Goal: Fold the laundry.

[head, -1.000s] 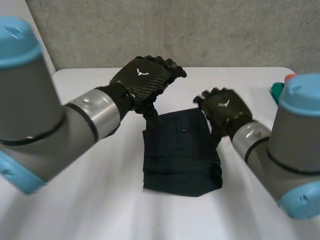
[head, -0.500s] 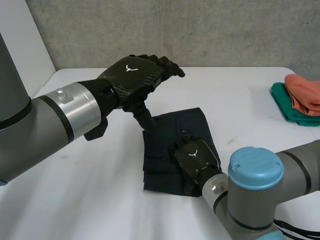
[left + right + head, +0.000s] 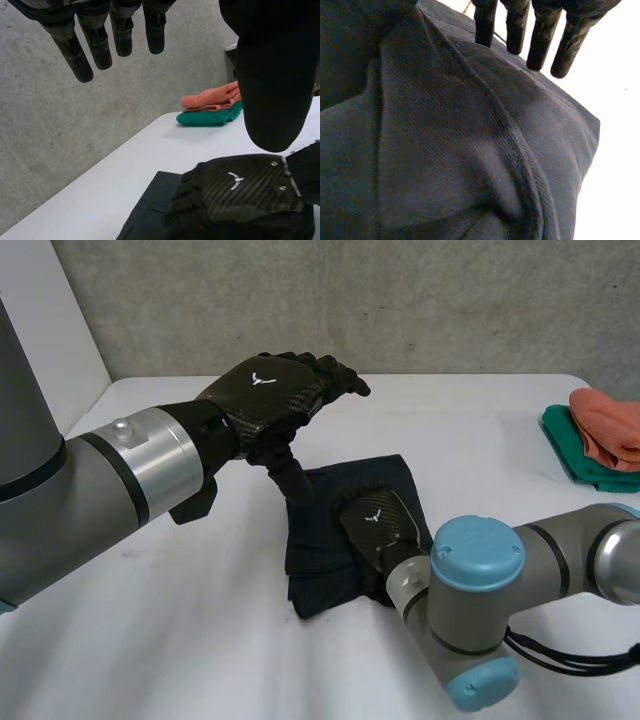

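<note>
Grey concrete wall (image 3: 420,300) backs a white table (image 3: 180,640), and a folded dark blue garment (image 3: 320,535) lies near the table's middle in the head view. At about 2 o'clock from it, well apart by the table's edge, an orange cloth (image 3: 605,425) sits folded on a green cloth (image 3: 572,458). The right hand (image 3: 378,525) reaches in from 5 o'clock and lies palm down on the middle of the garment; its wrist view shows the fingers (image 3: 540,42) straight and released, held out over the fabric, with a raised crease running under the palm. The left hand (image 3: 272,390) hangs above the garment's 11 o'clock corner, its fingers (image 3: 100,47) straight and grasping nothing, thumb pointing down toward that corner; whether the thumb touches the fabric cannot be told
</note>
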`<state>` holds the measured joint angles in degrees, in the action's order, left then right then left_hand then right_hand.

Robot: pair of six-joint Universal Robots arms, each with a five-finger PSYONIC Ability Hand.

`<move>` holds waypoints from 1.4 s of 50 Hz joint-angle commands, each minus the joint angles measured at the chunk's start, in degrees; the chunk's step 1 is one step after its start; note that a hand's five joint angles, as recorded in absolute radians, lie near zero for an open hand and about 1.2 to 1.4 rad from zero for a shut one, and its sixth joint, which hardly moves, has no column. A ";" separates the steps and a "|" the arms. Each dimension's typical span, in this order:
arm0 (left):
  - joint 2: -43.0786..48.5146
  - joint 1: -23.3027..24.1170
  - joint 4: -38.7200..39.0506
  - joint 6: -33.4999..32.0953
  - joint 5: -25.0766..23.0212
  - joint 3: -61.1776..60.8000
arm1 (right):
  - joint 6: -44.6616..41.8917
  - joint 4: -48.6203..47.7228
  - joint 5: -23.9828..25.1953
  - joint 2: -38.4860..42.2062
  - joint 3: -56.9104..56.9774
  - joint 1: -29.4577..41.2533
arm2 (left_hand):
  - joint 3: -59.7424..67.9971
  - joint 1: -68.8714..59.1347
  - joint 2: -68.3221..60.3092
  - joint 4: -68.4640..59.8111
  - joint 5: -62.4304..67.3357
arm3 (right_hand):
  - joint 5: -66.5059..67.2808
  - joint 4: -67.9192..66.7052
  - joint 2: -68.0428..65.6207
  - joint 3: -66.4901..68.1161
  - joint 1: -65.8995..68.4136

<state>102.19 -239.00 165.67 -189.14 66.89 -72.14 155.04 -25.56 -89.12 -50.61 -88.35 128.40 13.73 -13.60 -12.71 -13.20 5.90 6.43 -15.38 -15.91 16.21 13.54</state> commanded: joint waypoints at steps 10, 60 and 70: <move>0.20 -0.07 0.00 0.61 0.00 -0.02 | -0.62 1.74 0.17 6.57 12.93 -0.08 | -1.83 1.70 0.82 1.30 -4.00 | 7.95 -9.00 -8.47 8.18 10.84; 0.20 -0.42 0.09 2.10 0.00 -0.02 | -1.69 5.88 28.82 3.05 44.29 -43.14 | -1.66 1.53 0.65 1.13 -3.84 | 63.57 -64.62 -64.09 63.79 66.46; 0.20 -0.33 0.09 2.28 0.00 0.07 | 5.45 5.00 36.02 10.00 57.06 -49.55 | -1.66 1.53 0.65 1.13 -3.84 | 63.57 -64.62 -64.09 63.79 66.46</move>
<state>102.39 -239.41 165.76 -186.93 66.89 -72.15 157.50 -20.34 -58.58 -44.89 -37.60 82.95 13.73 -13.60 -12.71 -13.20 5.90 52.24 -67.58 -67.20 65.79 54.37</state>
